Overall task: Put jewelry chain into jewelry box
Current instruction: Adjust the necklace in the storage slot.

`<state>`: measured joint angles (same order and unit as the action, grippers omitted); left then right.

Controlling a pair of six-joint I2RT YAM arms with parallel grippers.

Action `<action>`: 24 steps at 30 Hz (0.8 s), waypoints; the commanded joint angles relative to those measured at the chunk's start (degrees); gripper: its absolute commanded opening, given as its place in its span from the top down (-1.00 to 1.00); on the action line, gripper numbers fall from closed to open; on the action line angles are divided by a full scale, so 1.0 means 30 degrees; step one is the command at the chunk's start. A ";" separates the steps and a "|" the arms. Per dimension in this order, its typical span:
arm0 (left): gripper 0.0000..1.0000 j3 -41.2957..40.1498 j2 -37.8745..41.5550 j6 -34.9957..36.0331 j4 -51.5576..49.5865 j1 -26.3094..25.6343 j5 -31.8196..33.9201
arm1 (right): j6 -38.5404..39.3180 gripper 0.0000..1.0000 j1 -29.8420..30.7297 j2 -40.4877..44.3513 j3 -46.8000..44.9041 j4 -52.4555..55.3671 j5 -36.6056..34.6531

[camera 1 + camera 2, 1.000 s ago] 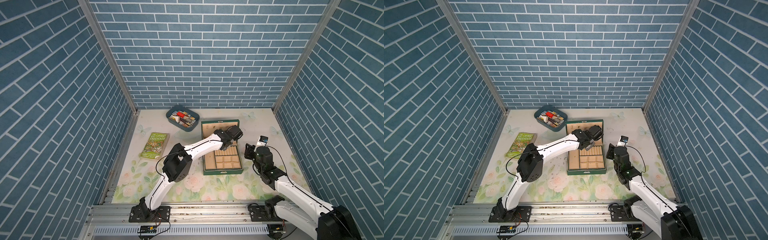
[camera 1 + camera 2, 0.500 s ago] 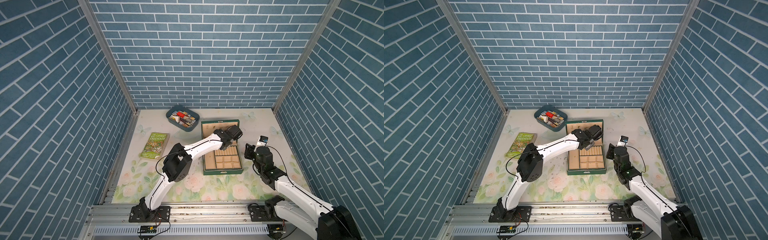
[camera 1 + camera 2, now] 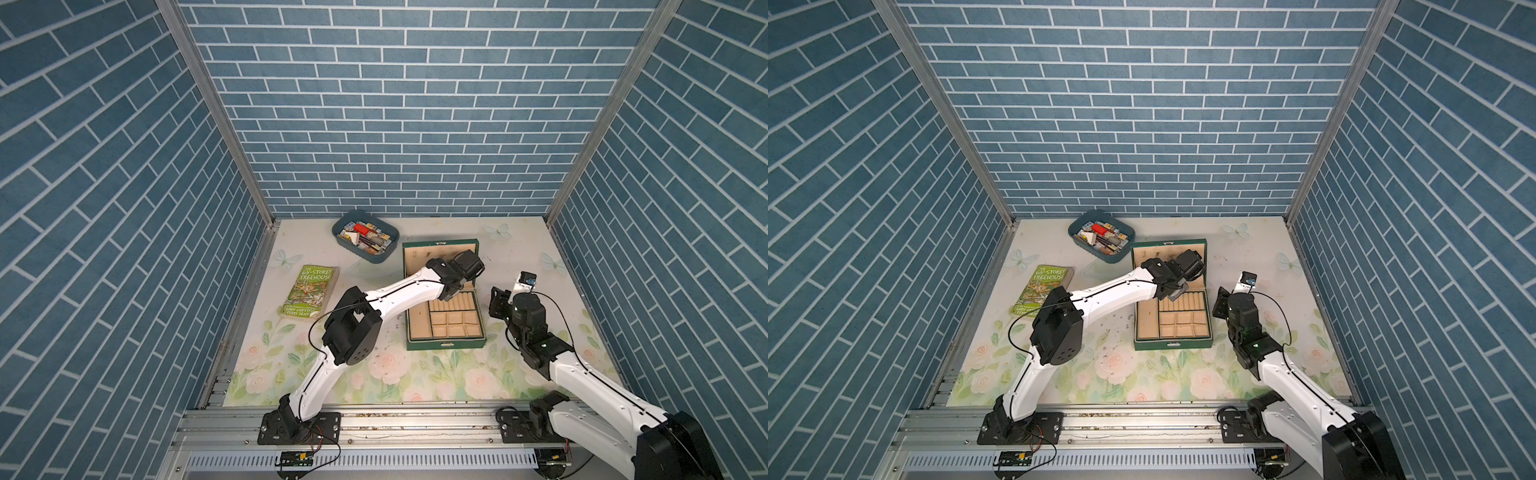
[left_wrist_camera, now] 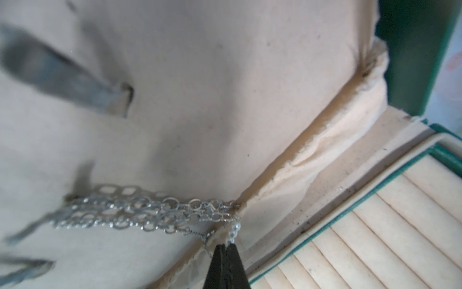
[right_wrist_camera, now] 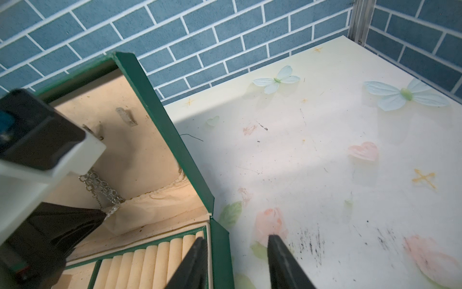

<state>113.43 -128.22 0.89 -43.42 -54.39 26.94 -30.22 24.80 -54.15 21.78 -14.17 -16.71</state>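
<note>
1. Two arms work over a floral table [image 3: 519,249]; the jewelry box [image 3: 446,343] sits right of centre in both top views, lid raised toward the back wall.
2. Left claw [image 4: 226,246], at the lower centre of the left wrist frame: black tips pressed together, pinching a short string of clear beads at the end of the jewelry chain [image 4: 140,212].
3. Chain lies bunched in several silvery strands against the beige lid lining, left of centre in that frame, ending at the seam where the lid meets the base. Colour reads silver rather than gold here.
4. Right wrist frame shows the same chain [image 5: 102,187] at lower left, hanging down the lid lining to the hinge fold, with the left claw's dark tip just below it.
5. Ring rolls [image 4: 375,237] fill the lower right of the left wrist frame, beside the claw, apart from the chain.
6. Right claw [image 5: 236,252], bottom centre of its wrist frame: tips apart, nothing between them, one tip over the box's green wall, the other over the table.
7. In a top view the right arm [image 3: 1241,311] sits just right of the box.
8. Upper centre: blue-grey bin [image 3: 365,241] of small items. Left of centre: green paperback book [image 3: 311,291], flat on the table.
</note>
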 commanded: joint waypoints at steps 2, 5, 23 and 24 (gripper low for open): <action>1.00 -0.0381 0.0715 0.0000 -0.0261 -0.0172 -0.0188 | 0.0024 0.12 -0.0081 0.0446 0.0211 -0.0159 -0.0165; 0.98 -0.0422 0.0798 0.0027 -0.0172 -0.0360 0.0066 | 0.0025 0.12 -0.0092 0.0527 0.0167 -0.0107 -0.0172; 0.08 0.0436 -0.0311 0.0901 -0.0020 -0.0473 0.1303 | 0.0289 0.12 -0.0077 0.0093 0.0386 -0.0415 -0.0088; 0.10 0.0462 -0.0364 0.0931 -0.0028 -0.0473 0.1216 | 0.0317 0.12 -0.0090 0.0048 0.0408 -0.0426 -0.0059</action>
<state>113.32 -128.07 2.94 -42.81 -55.53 29.80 -30.00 24.80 -53.54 21.78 -14.20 -16.71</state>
